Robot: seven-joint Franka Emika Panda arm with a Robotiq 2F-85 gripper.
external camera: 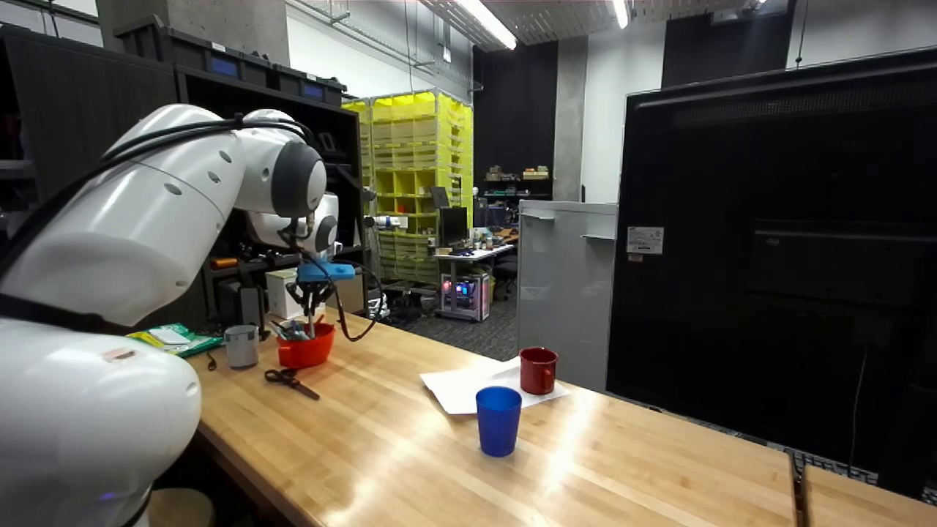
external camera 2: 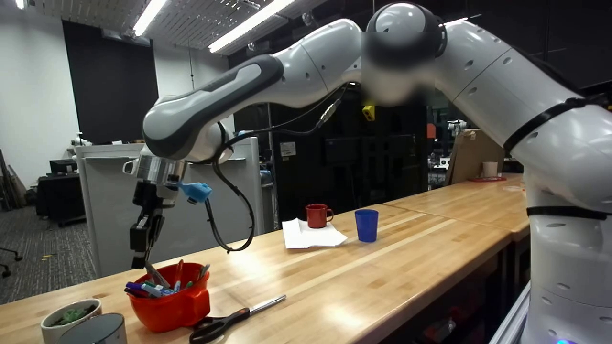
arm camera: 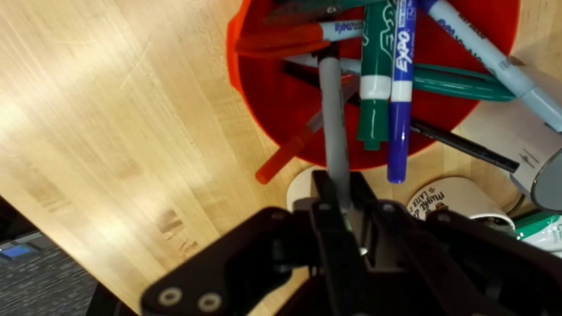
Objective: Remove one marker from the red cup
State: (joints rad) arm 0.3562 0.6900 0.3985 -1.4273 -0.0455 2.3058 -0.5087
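The bright red cup (external camera: 307,350) stands on the table and also shows in an exterior view (external camera 2: 167,313) and in the wrist view (arm camera: 272,118). Several markers lean in it, among them a green marker (arm camera: 375,87), a purple marker (arm camera: 400,87) and one with an orange-red cap (arm camera: 285,151). My gripper (arm camera: 339,184) is shut on a grey marker (arm camera: 333,109), near its upper end. The grey marker's lower end is still inside the cup, among the others. In both exterior views the gripper (external camera: 313,296) (external camera 2: 142,258) points down just above the cup's rim.
Black scissors (external camera 2: 224,325) lie beside the cup. A grey mug (external camera: 241,346) and a potted plant (external camera 2: 71,317) stand close by. A blue cup (external camera: 498,421) and a dark red mug (external camera: 538,371) on white paper (external camera: 468,384) stand farther along the table.
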